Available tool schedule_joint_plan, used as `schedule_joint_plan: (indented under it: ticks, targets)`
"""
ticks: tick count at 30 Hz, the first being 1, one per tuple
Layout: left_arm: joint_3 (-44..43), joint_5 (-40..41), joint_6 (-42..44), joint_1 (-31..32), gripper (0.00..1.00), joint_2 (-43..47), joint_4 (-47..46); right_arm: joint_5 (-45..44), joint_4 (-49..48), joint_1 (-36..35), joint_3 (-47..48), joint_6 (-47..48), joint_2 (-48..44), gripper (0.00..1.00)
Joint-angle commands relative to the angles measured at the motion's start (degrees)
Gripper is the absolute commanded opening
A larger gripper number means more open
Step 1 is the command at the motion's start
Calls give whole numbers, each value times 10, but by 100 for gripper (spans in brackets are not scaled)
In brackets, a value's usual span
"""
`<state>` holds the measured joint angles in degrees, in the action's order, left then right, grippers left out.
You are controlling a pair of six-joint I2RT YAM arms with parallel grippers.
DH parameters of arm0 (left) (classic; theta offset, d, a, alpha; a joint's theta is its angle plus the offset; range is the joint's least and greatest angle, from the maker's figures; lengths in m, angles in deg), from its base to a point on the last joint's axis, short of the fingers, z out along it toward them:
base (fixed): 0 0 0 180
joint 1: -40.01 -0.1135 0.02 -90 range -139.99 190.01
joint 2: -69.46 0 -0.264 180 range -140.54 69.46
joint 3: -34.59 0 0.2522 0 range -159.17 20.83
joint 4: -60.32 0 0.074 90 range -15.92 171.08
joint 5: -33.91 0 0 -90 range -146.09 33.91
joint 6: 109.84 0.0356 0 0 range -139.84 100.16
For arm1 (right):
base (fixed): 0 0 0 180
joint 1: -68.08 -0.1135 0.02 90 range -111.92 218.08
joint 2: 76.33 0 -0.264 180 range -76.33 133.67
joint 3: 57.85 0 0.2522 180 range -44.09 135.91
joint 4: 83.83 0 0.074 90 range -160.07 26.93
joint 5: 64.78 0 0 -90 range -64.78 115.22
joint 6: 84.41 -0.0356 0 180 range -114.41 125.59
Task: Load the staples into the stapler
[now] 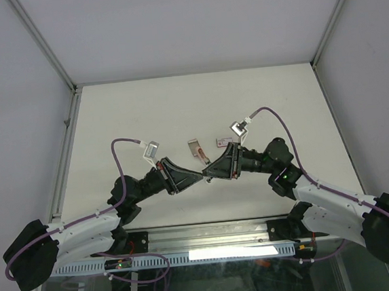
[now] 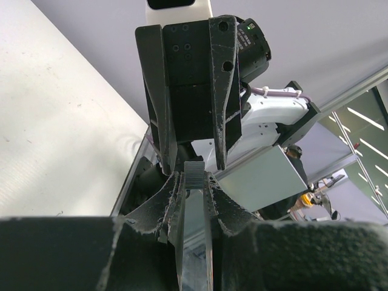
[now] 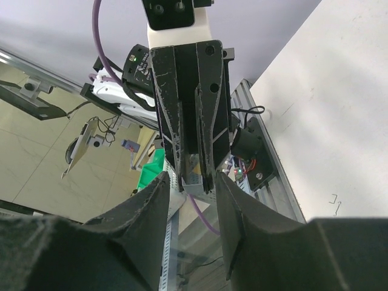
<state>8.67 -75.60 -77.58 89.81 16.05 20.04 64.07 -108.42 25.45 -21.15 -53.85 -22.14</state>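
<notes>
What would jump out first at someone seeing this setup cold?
The left arm and right arm meet nose to nose above the table: the left jaws pinch a ribbed silvery staple strip, and the right jaws stand open around its tip. Just behind them lie the small pink-and-white stapler and, to its right, the staple box.

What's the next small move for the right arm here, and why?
Probably close the right gripper gently on the staple strip. The left gripper holds that strip out toward it, and the right jaws stand either side of its free end with gaps showing, so that side does not grip it yet.
</notes>
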Motion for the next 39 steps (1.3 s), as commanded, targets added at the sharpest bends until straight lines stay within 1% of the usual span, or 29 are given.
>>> schedule_joint_plan:
  ticks: [1, 2, 3, 4, 9, 13, 15, 16, 18, 19, 20, 21, 22, 23, 24, 25, 26, 29, 32, 34, 39]
  targets:
    - [1, 11, -1, -3, 10, -2, -33, 4, -2, -3, 29, 11, -6, 39]
    - [0, 11, -1, -3, 10, -2, -32, 4, 0, -3, 30, 15, -7, 38]
    - [0, 12, -1, -3, 10, -2, -31, -9, 2, -3, 30, 36, -8, 20]
    - [0, 12, -1, -3, 10, -2, -30, -11, 3, -3, 29, 40, -9, 15]
    - [0, 13, -1, -3, 10, -5, -29, -16, 15, -3, 31, 48, -13, 9]
    - [-2, 11, -1, -2, 10, -9, -30, -17, 19, -3, 32, 51, -13, 9]
    - [-2, 12, -1, -2, 12, -11, -30, -17, 19, -3, 33, 51, -14, 9]
    - [-2, 12, -1, -3, 14, -12, -30, -18, 20, -3, 33, 52, -15, 9]
    - [-2, 14, 1, -3, 23, -13, -28, -22, 30, -3, 35, 57, -17, 9]
    - [-1, 15, 3, -3, 33, -14, -26, -25, 38, -3, 36, 64, -18, 9]
    - [-1, 17, 4, -3, 40, -13, -23, -28, 48, -3, 38, 72, -20, 9]
    - [0, 19, 7, -3, 56, -10, -17, -32, 64, -3, 42, 85, -23, 9]
    - [1, 23, 11, -3, 67, -7, -9, -41, 88, -3, 48, 101, -27, 9]
    - [2, 28, 15, -3, 76, -1, 3, -44, 120, -3, 56, 109, -36, 9]
    - [4, 34, 20, -4, 84, 8, 14, -66, 158, -3, 66, 144, -40, 9]
    - [7, 43, 27, -4, 90, 16, 32, -83, 195, -3, 76, 166, -47, 9]
    - [7, 51, 36, -5, 94, 26, 51, -100, 238, -3, 88, 189, -51, 9]
    - [-1, 92, 84, -4, 99, 45, 151, -165, 357, -3, 123, 246, -54, 9]
    - [-25, 127, 125, -4, 99, 18, 247, -226, 437, -3, 144, 284, -43, 9]
    - [-32, 130, 128, -4, 99, -24, 257, -259, 472, -3, 146, 300, -37, 9]
    - [-51, 122, 141, 8, 98, -150, 213, -304, 494, -3, 140, 313, -29, 9]
